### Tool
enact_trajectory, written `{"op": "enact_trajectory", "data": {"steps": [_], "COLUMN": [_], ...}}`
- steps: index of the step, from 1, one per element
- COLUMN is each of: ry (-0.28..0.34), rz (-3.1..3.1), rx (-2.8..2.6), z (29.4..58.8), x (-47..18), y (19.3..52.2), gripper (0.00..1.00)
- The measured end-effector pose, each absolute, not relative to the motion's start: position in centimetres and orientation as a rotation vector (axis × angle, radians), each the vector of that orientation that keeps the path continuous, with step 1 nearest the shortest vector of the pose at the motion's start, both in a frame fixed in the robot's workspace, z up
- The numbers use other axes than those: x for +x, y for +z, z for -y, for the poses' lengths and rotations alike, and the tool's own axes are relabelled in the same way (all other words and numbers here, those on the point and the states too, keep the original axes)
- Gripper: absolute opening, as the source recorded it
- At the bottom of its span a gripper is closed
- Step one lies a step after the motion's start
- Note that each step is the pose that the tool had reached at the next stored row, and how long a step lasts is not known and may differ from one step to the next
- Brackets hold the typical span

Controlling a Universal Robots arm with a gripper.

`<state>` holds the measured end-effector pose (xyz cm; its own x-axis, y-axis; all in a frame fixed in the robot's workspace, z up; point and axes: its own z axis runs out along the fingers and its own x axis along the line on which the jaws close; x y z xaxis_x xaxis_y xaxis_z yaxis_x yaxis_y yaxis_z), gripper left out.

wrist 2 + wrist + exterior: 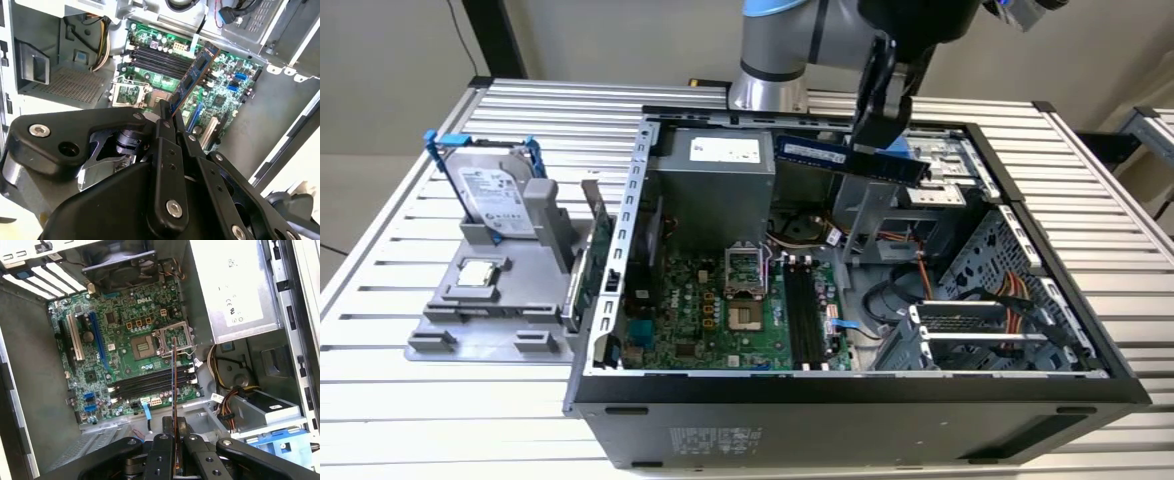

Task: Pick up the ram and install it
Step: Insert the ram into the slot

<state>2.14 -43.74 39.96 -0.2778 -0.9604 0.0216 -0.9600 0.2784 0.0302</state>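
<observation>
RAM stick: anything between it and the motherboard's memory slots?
Nothing visible. The RAM stick, clamped in the jaws, hangs over the open case; the black memory slots lie bare, no cable across them.

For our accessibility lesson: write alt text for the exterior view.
The gripper holds the ram, clear of the motherboard, above the open computer case. At the exterior view's left, a hard drive stands in a grey holder.

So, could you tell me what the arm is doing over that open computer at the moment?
The gripper is shut on the ram and holds it in the air above the open computer case. The stick is not yet seated: the black memory slots on the motherboard are empty. The hard drive stands in its gray holder at the exterior view's left.
</observation>
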Motion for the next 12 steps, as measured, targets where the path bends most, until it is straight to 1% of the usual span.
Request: {"op": "enact_trajectory", "data": {"steps": [12], "ry": [-0.015], "rz": [2.558], "rx": [1.76], "z": [43.73], "x": [2.14], "y": [39.96], "gripper": [0.0]}}
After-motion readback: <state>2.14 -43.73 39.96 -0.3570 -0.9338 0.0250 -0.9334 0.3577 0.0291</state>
